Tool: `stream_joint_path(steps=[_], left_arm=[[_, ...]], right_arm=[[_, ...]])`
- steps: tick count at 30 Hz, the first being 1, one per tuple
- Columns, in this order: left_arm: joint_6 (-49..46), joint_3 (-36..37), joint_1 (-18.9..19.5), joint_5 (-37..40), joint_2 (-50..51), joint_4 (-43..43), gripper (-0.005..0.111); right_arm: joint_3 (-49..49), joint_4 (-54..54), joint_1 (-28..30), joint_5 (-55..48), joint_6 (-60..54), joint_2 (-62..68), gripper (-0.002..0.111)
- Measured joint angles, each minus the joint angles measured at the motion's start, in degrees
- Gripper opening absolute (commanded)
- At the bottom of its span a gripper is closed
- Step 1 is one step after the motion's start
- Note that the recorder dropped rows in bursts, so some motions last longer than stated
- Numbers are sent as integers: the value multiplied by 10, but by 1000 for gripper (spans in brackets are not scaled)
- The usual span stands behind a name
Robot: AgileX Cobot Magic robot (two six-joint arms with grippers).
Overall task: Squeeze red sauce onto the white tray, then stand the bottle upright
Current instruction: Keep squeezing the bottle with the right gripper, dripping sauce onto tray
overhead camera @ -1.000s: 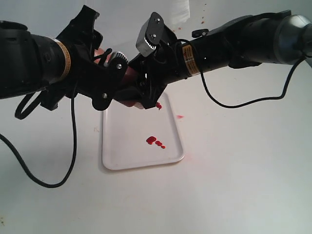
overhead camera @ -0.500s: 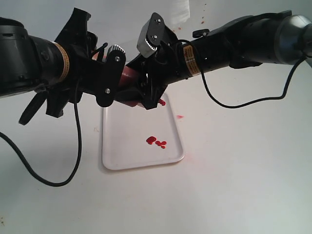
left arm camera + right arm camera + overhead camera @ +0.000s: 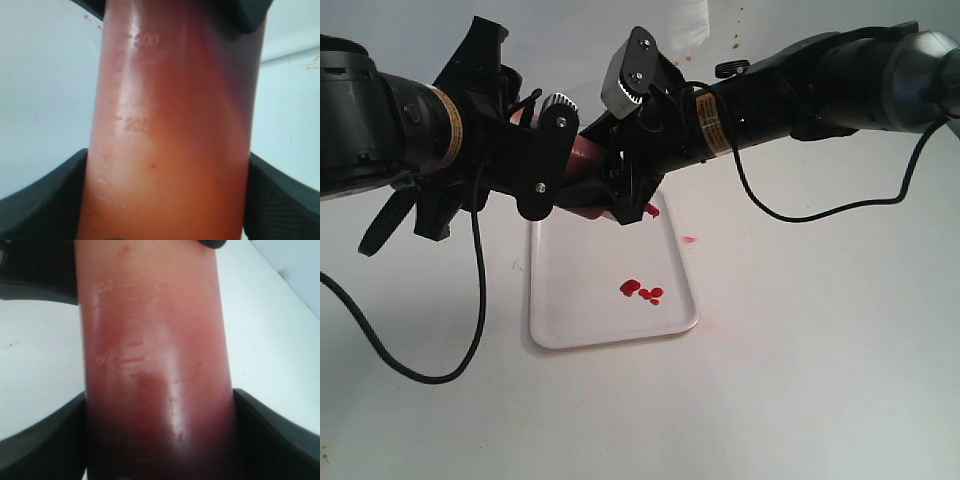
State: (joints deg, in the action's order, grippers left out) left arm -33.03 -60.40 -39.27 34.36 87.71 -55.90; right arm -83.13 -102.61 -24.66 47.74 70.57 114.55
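The bottle [image 3: 582,152], translucent with dark red sauce inside, hangs tilted above the far end of the white tray [image 3: 570,310]. Its red-stained nozzle [image 3: 650,210] points down and to the right over the tray. My left gripper [image 3: 552,165] and right gripper [image 3: 623,180] are both shut on the bottle's body from opposite sides. The left wrist view is filled by the bottle [image 3: 175,125], with black fingers [image 3: 47,197] pressing its sides. The right wrist view shows the same bottle [image 3: 155,350] held between fingers [image 3: 272,432]. The red sauce [image 3: 632,288] lies as small glossy blobs on the tray's near right part.
A faint pinkish-red smear [image 3: 689,240] stains the white table right of the tray. Small red specks [image 3: 735,44] dot the back. A black cable [image 3: 420,372] loops on the table at the left, and another cable [image 3: 800,212] hangs from the right arm.
My left wrist has rolled and lowered slightly, the nozzle has shifted a little right, and one more small red blob has appeared on the tray. Over the last half second nothing moved.
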Motion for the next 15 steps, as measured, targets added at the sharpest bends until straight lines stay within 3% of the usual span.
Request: stream_joint_path(steps=[13,15], left_arm=[[-6,0,0,-5,0,0,0],[-6,0,0,-5,0,0,0]], right_arm=[[1,0,0,0,-3,0,0],[1,0,0,-1,-3,0,6]])
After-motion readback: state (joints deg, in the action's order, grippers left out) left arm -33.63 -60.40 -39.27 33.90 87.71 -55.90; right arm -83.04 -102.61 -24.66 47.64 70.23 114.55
